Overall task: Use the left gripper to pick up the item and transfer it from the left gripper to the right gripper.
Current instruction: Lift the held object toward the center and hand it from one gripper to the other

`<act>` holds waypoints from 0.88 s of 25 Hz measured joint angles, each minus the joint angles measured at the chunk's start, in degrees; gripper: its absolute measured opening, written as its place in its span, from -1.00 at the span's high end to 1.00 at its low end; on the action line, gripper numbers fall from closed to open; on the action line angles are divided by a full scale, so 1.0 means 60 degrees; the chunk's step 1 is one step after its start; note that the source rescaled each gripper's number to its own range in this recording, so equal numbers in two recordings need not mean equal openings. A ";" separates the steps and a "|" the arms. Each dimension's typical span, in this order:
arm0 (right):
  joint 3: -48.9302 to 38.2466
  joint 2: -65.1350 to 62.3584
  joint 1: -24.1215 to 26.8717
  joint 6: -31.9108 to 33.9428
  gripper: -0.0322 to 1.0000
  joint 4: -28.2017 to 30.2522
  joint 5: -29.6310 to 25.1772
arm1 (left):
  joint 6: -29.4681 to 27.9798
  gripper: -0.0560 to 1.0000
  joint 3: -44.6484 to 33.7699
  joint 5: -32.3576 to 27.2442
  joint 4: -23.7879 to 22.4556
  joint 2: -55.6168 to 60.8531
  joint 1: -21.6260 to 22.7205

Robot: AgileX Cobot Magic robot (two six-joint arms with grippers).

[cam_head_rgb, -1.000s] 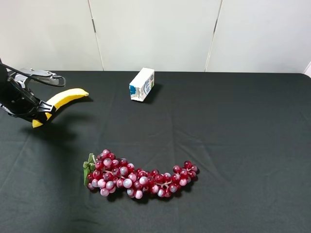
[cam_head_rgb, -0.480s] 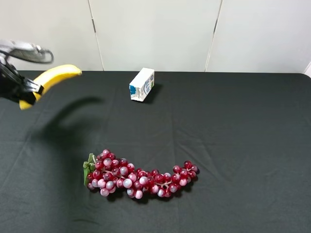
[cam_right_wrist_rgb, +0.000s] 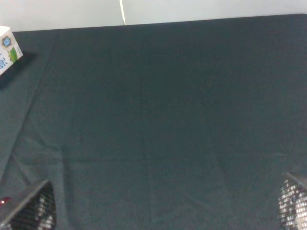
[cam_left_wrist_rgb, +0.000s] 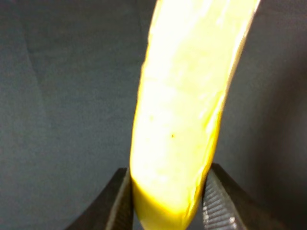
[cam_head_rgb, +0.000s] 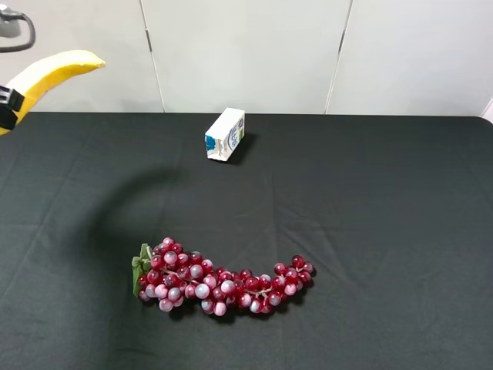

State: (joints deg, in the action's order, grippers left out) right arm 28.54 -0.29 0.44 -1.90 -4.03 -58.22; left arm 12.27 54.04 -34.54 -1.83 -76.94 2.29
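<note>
Probably light, slick and bruisable, the banana (cam_head_rgb: 50, 75), end-pinched by the left gripper (cam_left_wrist_rgb: 168, 203) left of the carton (cam_head_rgb: 225, 134), offers its free half.

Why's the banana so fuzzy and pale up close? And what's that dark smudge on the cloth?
Left wrist view: the banana sits near the lens, out of focus and overexposed. Exterior high view: the smudge is a soft shadow, probably the raised banana's.

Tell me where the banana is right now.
The banana is held aloft at the far left edge of the exterior high view, one end clamped in the left gripper, up and left of the white-and-blue carton.
</note>
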 joint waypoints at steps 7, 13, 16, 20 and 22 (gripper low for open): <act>0.0000 0.0000 0.0000 0.0000 -1.00 0.0000 0.0000 | 0.1521 0.89 0.0063 -0.0433 0.0858 0.0070 -0.0832; 0.0000 0.0000 0.0000 0.0000 -1.00 -0.0075 0.0000 | 0.2358 0.89 0.0091 -0.0415 0.0970 0.0061 -0.2573; 0.0000 0.0000 0.0000 0.0000 -1.00 -0.0397 0.0009 | 0.2440 0.89 0.0094 -0.0403 0.0978 -0.0065 -0.3206; 0.0000 0.0000 0.0000 0.0000 -1.00 -0.0512 0.0009 | 0.2539 0.89 0.0094 -0.0363 0.0978 -0.0761 -0.4060; 0.0000 0.0000 0.0000 0.0000 -1.00 -0.0567 0.0009 | 0.2699 0.89 0.0102 -0.0305 0.0978 -0.1206 -0.4549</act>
State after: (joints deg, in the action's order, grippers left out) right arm 28.54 -0.29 0.44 -1.90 -7.44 -58.16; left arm 28.47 54.65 -36.37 4.04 -84.18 -25.00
